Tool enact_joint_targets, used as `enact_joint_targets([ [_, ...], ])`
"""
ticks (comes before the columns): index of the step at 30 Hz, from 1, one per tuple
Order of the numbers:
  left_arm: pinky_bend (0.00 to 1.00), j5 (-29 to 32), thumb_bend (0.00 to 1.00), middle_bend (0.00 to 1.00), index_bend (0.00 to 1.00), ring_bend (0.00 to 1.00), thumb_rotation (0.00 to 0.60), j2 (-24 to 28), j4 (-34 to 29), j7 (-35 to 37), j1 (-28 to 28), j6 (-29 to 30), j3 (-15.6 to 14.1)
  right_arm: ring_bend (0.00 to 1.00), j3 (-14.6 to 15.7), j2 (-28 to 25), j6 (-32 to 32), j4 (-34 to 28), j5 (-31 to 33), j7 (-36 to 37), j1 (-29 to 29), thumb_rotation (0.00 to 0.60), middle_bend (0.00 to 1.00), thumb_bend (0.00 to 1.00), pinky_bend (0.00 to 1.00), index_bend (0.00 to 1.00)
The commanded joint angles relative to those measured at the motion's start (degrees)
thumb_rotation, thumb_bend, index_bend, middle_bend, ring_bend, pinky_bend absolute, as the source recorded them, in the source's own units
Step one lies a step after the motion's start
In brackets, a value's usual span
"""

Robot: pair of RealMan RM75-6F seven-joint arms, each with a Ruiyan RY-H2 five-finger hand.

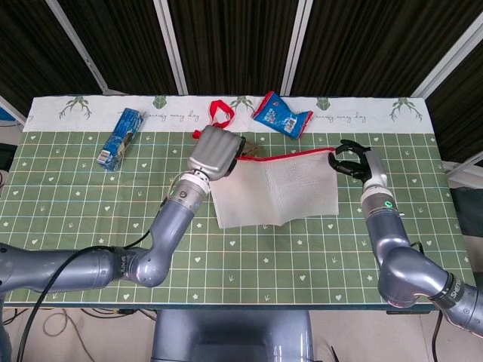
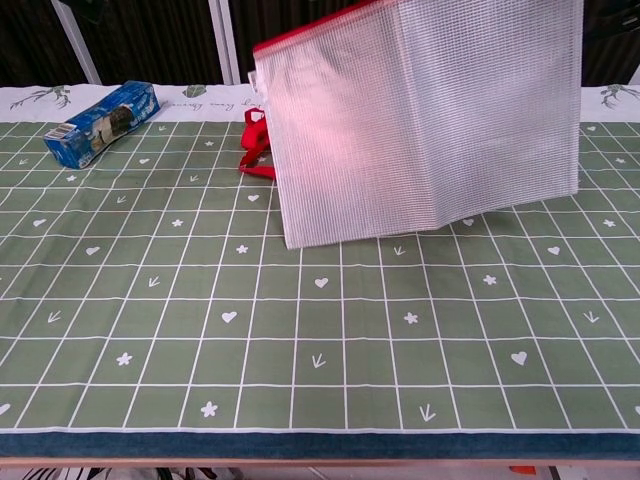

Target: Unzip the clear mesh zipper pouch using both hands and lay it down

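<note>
Clear mesh zipper pouch with a red zip edge [image 1: 275, 192] hangs above the green grid-patterned bench [image 1: 75, 219], stretched between both hands. The left hand [image 1: 215, 153] grips its left top corner; the right hand [image 1: 355, 162] pinches the right end of the red zip. Its lower edge hangs clear of the cloth in the chest view.

Little can be read here. The white border strip of the green grid-patterned tablecloth [image 1: 347, 117] carries a line of small cursive script beside its printed deer motifs, with the words 'every day' legible. Print on the blue rectangular box [image 1: 119, 139] and the blue crinkled snack packet [image 1: 281, 115] is illegible.
</note>
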State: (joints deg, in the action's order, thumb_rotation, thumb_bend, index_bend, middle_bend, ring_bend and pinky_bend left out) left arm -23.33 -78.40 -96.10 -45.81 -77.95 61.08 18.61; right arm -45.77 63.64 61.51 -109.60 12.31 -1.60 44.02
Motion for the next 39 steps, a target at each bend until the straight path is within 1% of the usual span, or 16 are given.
enact_joint_targets([
  [1,0.87,-1.08,0.44,1.00,0.62,0.92,0.600,2.49,-2.36,1.21,1.92,0.56,-0.68,0.00,0.40,-0.39,-0.37,0.41,-0.06,0.16,-0.34,0.600,0.18,0.53,0.21,0.67],
  [8,0.87,-2.93,0.44,1.00,0.62,0.92,0.600,7.20,-5.77,3.18,5.17,0.77,-1.83,0.00,1.33,-1.01,-0.93,0.78,-0.08,0.63,-0.66,0.600,0.18,0.53,0.21,0.67],
  [17,0.87,-4.63,0.44,1.00,0.62,0.92,0.600,11.04,-7.53,5.04,7.65,0.33,-2.55,0.00,1.88,-1.53,-0.85,1.00,-0.33,1.21,-0.50,0.600,0.18,0.53,0.21,0.67],
  [39,0.87,-5.84,0.44,1.00,0.62,0.92,0.600,13.49,-8.62,6.23,9.89,0.46,-3.53,0.00,3.10,-2.62,-1.81,2.45,0.19,2.32,-0.81,0.600,0.18,0.54,0.21,0.67],
])
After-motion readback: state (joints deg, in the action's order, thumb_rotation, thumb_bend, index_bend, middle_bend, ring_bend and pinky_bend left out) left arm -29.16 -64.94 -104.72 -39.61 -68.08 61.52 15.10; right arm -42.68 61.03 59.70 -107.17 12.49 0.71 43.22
